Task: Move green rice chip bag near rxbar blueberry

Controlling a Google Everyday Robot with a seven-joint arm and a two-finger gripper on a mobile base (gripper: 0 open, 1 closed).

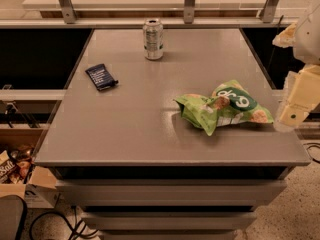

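The green rice chip bag (224, 107) lies crumpled on the grey table (140, 129), right of the middle and close to the right edge. The rxbar blueberry (101, 77), a small flat navy wrapper with white text, lies near the table's left edge, far from the bag. My gripper (296, 101) is at the right side of the view, just past the table's right edge, right of the bag and slightly above it, not touching it. It holds nothing that I can see.
A silver-green drink can (153, 38) stands upright at the back middle of the table. A railing with metal posts (189, 3) runs behind the table. A cardboard box of snacks (20, 176) sits on the floor at the lower left.
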